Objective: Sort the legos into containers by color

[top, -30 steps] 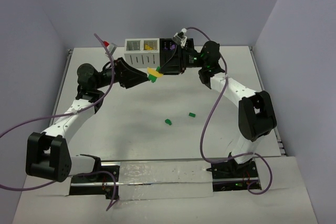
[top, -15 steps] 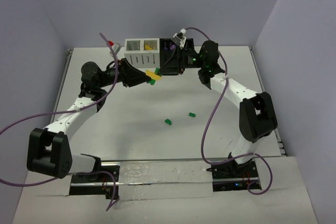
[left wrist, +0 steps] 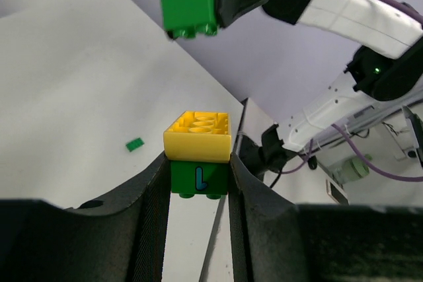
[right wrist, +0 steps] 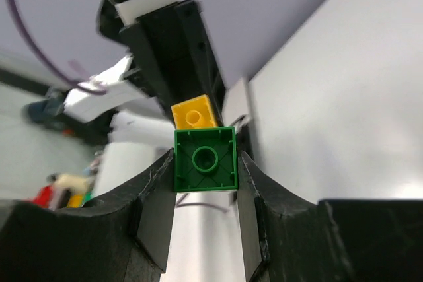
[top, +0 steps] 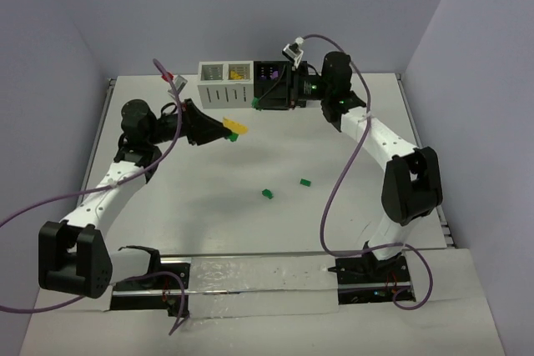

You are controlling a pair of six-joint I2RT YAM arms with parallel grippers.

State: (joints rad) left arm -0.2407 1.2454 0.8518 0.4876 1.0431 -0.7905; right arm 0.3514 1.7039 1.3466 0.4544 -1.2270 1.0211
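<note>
- Left wrist view: the left tool is closed to a narrow gap on a two-brick stack, a yellow brick pressed onto a green one. Its fingers clamp the green lower brick on two opposite flat sides. The yellow brick stands clear above the tips.
- Right wrist view: the right tool is likewise closed narrow, on a single green brick. It is held by opposite side walls with its hollow underside toward the camera.
- Top external view: both tools are raised above the bench, at the far centre.
- The stack hangs just in front of the white unit and the single green brick just in front of the black unit. Stack and single brick are apart.
- Two loose green bricks lie mid-bench, near each other and well apart from the containers.
- Something yellow shows in the white unit's right compartment. The other contents are too small to tell.
- Handling, as judged: the bricks are light, rigid and smooth-walled. They will not give under the pads, but may twist or shoot out if pinched at a corner.
- Hold, as judged: grip square across two parallel side walls, low on the brick.
- The stack's stud joint is a press fit. Parting it calls for one tool on each brick's side walls and a tilting pull.
- Release low inside a compartment, since such bricks bounce.
</note>
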